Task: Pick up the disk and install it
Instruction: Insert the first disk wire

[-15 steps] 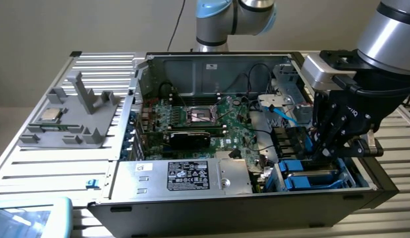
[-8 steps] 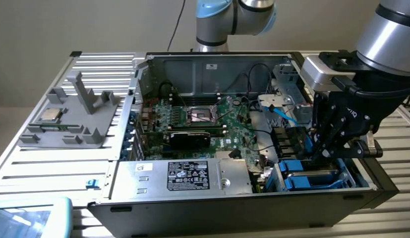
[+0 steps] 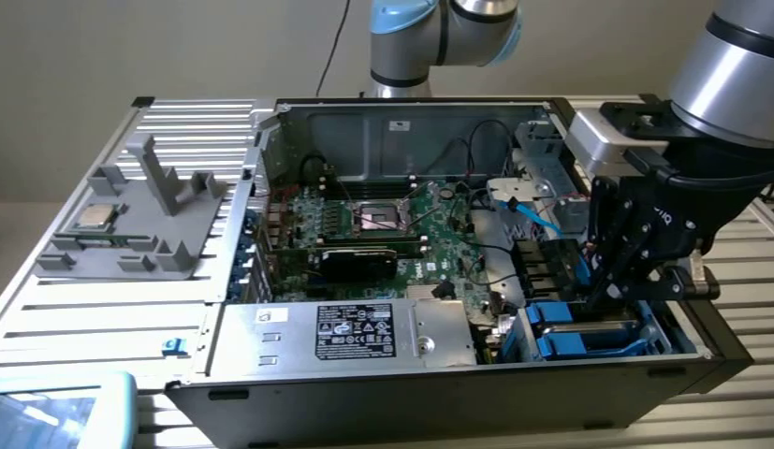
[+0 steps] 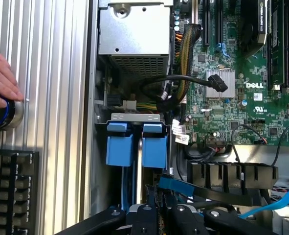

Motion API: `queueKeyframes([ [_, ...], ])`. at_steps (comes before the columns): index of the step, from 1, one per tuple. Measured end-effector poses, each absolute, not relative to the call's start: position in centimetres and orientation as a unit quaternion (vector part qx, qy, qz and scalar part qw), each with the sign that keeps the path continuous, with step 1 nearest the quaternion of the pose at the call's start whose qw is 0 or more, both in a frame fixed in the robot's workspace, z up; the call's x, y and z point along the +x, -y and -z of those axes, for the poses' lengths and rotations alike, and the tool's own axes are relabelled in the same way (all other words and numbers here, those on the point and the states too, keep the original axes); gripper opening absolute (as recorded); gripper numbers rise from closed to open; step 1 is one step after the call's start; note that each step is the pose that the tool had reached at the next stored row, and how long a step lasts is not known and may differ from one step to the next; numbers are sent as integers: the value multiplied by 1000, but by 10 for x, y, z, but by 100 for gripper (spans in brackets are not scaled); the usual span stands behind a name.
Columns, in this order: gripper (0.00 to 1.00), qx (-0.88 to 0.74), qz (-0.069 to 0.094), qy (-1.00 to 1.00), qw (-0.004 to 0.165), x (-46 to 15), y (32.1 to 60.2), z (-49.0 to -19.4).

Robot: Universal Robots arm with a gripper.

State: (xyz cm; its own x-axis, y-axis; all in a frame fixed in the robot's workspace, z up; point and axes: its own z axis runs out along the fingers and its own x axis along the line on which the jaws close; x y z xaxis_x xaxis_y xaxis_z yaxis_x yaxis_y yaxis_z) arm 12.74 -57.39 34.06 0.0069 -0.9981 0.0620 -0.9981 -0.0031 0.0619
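**Disk going into the bay: tips for seating it straight?**

The end effector (image 3: 607,301) is hanging down into the open case (image 3: 412,126), just beside the power supply (image 3: 361,332), on the exterior view's right of it. Its fingers are sitting drawn nearly together, so I'm calling it closed. I can't tell whether it's actually pinching anything.

The disk (image 3: 584,337), blue frame and all, is standing on edge in the drive bay (image 3: 671,329) next to the power supply, right under the fingertips. In the wrist view two blue tabs are sitting side by side. I'm reading the one in line with the end effector (image 4: 161,218) as the disk (image 4: 154,147), with another carrier (image 4: 120,147) right next to it.

My guess is we're in the install part and fairly far along.

To do it well, I'd be pushing straight along the bay, staying centred on the frame so it isn't cocking sideways, and going gently until both tabs are sitting level. A blue flat cable (image 4: 176,185) is lying right by the fingers and a black cable bundle (image 4: 183,88) is looping near the power supply, so snagging is what I'd be watching for.

Someone's hand (image 4: 0,83) is resting on a round button (image 4: 7,115) out on the ribbed surface (image 4: 51,73), well apart from the power supply.
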Motion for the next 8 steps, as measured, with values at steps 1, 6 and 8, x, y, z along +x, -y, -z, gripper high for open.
queueKeyframes([
  [1, 16, 708, 0, 705, 44, 127, 574, -340],
  [6, 16, 708, -1, 705, 43, 127, 573, -339],
  [8, 16, 708, -2, 705, 43, 127, 572, -339],
])
